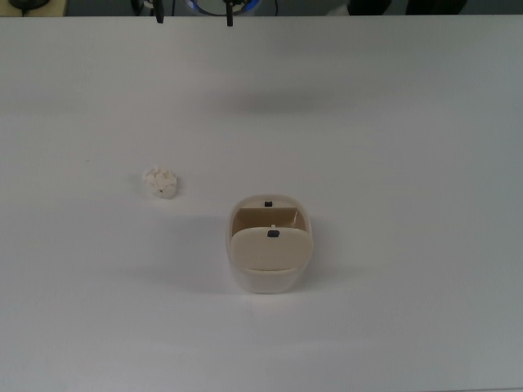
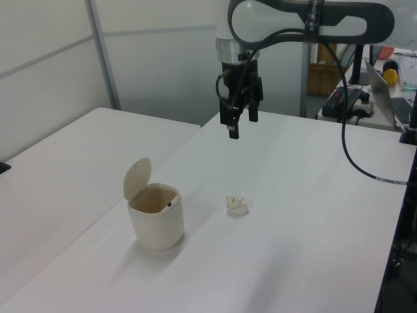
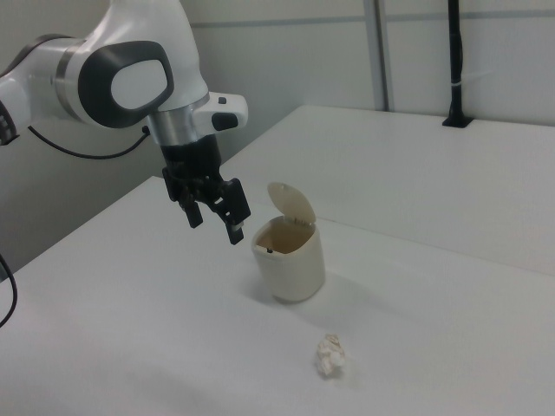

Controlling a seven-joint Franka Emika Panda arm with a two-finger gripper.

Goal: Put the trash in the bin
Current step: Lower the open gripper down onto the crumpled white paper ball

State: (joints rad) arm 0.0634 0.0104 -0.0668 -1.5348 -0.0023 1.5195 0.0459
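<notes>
The trash [image 1: 161,182] is a small crumpled white paper wad lying on the white table [image 1: 392,122], to the top view's left of the bin. It also shows as the trash [image 2: 237,205] and the trash [image 3: 330,355]. The cream bin [image 1: 270,245] stands upright with its flap lid tipped up, so its inside is visible; bin [image 2: 156,225], bin [image 3: 290,264]. My gripper [image 2: 242,124] hangs open and empty well above the table, apart from both. In the right view the gripper [image 3: 214,224] is to the bin's left. Only the fingertips [image 1: 230,18] show in the top view.
A second white table [image 2: 58,169] adjoins on the left view's left. A laptop and cluttered desk [image 2: 391,98] sit at the left view's right, with a black cable [image 2: 352,150] hanging from the arm. A black post [image 3: 453,61] stands at the far table edge in the right view.
</notes>
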